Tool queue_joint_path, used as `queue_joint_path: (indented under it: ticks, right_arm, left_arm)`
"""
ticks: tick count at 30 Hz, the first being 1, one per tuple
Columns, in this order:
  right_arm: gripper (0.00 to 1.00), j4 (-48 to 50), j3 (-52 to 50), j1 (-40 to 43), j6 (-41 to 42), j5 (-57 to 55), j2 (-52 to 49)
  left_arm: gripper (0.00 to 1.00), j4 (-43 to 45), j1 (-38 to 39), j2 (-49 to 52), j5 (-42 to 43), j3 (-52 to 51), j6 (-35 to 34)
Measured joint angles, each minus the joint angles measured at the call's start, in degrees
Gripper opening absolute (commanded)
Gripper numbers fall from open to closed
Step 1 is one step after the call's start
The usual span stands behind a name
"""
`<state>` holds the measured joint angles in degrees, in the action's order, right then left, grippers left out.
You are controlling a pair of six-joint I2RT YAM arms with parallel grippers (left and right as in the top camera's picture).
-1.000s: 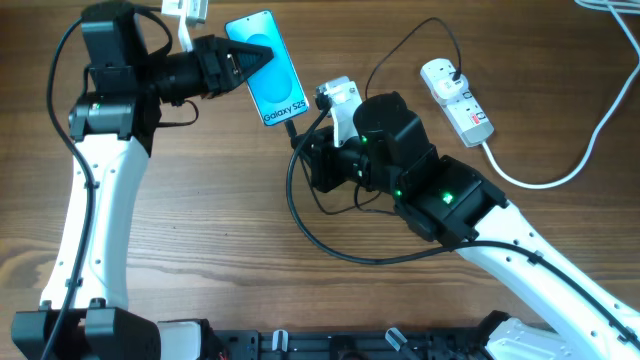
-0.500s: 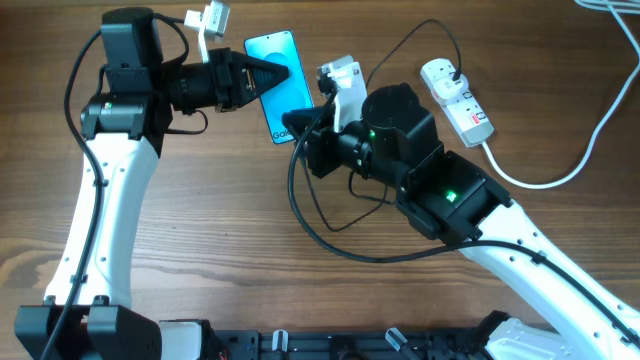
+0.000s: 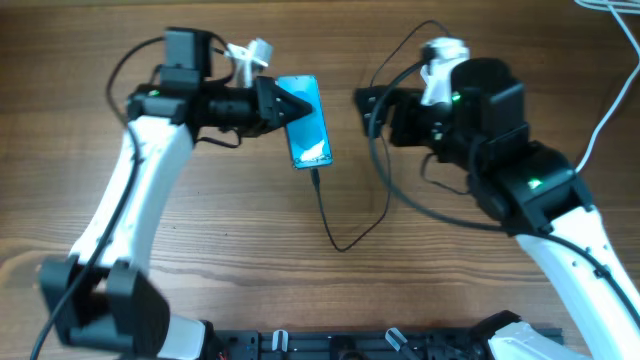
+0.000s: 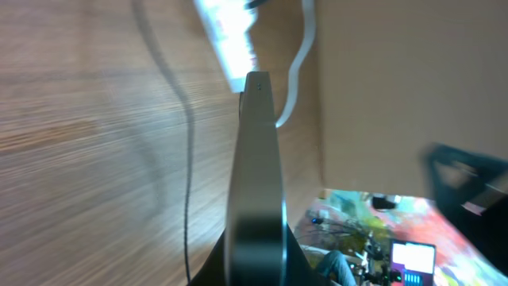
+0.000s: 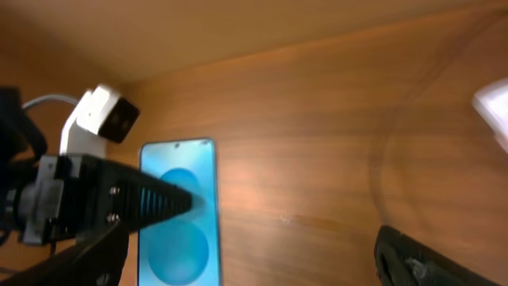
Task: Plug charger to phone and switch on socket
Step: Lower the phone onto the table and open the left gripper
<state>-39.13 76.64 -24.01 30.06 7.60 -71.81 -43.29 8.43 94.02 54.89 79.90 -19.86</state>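
My left gripper [image 3: 287, 106] is shut on the phone [image 3: 309, 128], whose teal screen faces up above the table. In the left wrist view the phone [image 4: 255, 175] shows edge-on between the jaws. The charger [image 3: 338, 228], a thin black cable, loops over the table, and its tip meets the phone's lower edge. My right gripper [image 3: 368, 112] stands open to the right of the phone, apart from it, with nothing in it. The right wrist view shows the phone [image 5: 190, 230] with the left fingers [image 5: 151, 202] on it. The socket [image 4: 226, 40] is a white blur; overhead, my right arm hides it.
A thick white lead [image 3: 612, 105] curves along the table's right side, and the same lead [image 4: 298, 71] shows beyond the phone in the left wrist view. The left wrist camera [image 5: 101, 117] sits close above the phone. Bare wooden table [image 3: 230, 250] lies in front of both arms.
The right gripper has opened, let go of the cable and drawn back to the right. The left gripper has carried the phone rightward. The right arm now covers the socket.
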Motion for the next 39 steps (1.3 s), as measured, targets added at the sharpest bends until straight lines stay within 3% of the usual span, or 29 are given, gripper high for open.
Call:
queue_joint_path:
  ticks: [3,10,19,30,33,39]
  right_arm:
    - [1.00,-5.4,0.0,3.1,0.3,-0.6,0.0]
    - [1.00,-13.8,0.0,4.4,0.4,-6.9,0.0]
    - [1.00,-14.0,0.0,4.4,0.8,-7.9,-2.4]
    - [1.00,-13.6,0.0,4.4,0.8,-7.9,-5.9]
    - [1.00,-13.6,0.0,4.4,0.8,-7.9,-6.1]
    - [1.00,-13.6,0.0,4.4,0.8,-7.9,-6.1]
  left_arm:
    - [0.04,2.1,1.7,7.6,-3.9,0.0,0.5]
    - [0.04,10.9,2.8,20.2,-4.1,0.0,2.5]
    - [0.04,15.4,3.0,26.0,-4.3,0.0,3.1]
    - [0.07,18.0,3.7,29.6,-11.1,0.0,2.8]
    - [0.15,19.4,3.7,30.3,-10.5,0.0,1.7]
    - [0.20,19.8,3.7,31.5,-13.5,0.0,1.1]
